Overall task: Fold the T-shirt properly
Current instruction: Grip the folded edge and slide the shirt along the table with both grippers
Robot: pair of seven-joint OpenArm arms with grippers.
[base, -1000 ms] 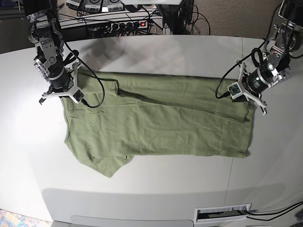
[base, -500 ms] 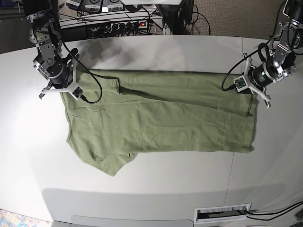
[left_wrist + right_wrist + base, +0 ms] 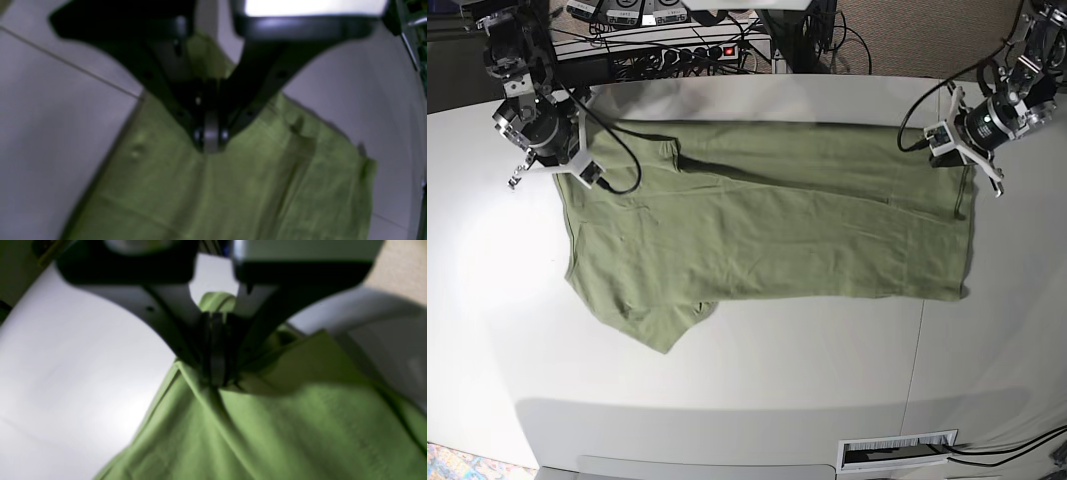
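Observation:
The sage-green T-shirt (image 3: 767, 240) lies spread across the white table (image 3: 747, 400), with one sleeve sticking out at the front left. My left gripper (image 3: 960, 165) is at the shirt's far right corner. In the left wrist view it (image 3: 210, 140) is shut on the cloth (image 3: 250, 186). My right gripper (image 3: 555, 177) is at the shirt's far left corner. In the right wrist view it (image 3: 215, 375) is shut on a pinched fold of cloth (image 3: 283, 433). Both held corners are lifted slightly, and the shirt's far edge runs taut between them.
A power strip with a red light (image 3: 697, 50) and tangled cables lie behind the table's far edge. A seam (image 3: 917, 350) runs down the table at the right. A slotted vent (image 3: 897, 450) sits at the front edge.
Both grippers have moved toward the table's far edge, dragging the shirt's far edge with them. The shirt has slid back and now lies stretched flatter.

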